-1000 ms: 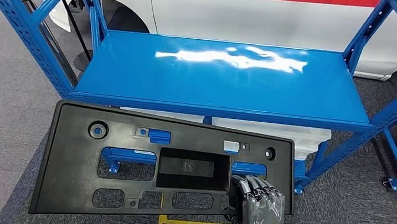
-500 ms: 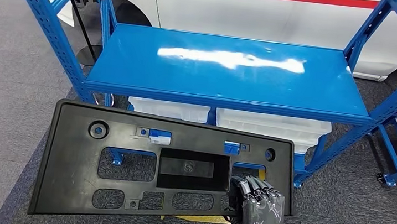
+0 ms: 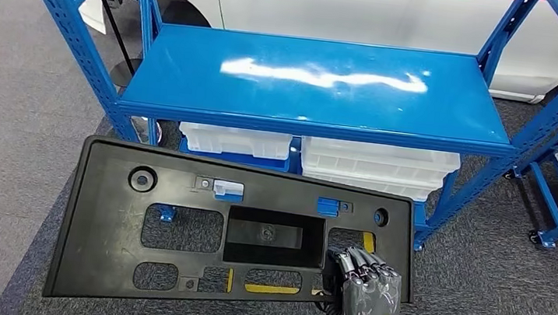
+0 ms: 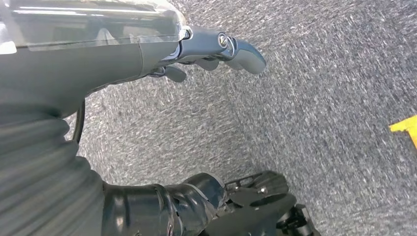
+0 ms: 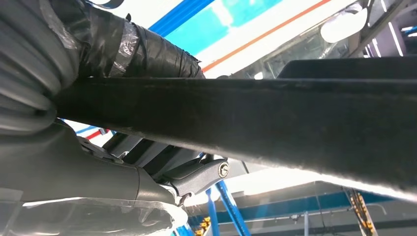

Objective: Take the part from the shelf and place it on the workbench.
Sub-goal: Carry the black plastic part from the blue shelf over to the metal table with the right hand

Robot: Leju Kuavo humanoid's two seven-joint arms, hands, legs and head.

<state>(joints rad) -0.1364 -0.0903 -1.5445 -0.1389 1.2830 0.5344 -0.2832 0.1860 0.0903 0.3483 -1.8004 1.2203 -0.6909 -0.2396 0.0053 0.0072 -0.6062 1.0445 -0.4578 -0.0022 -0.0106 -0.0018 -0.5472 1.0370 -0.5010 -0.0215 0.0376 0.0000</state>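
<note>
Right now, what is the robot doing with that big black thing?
The robot's right hand grips a wide, flat black plastic panel with cut-out holes by its lower right edge and holds it out in front of its body. The blue metal shelf ahead has a bare top, so the part is already off it. White plastic bins sit underneath. The left hand hangs over the grey carpet, holding nothing. The part has not been set down yet.

Right hand (image 3: 364,301) cut off by head view's bottom edge; black part (image 3: 174,232) hides its thumb side. White bins (image 3: 323,158) half hidden under shelf (image 3: 315,83).
</note>
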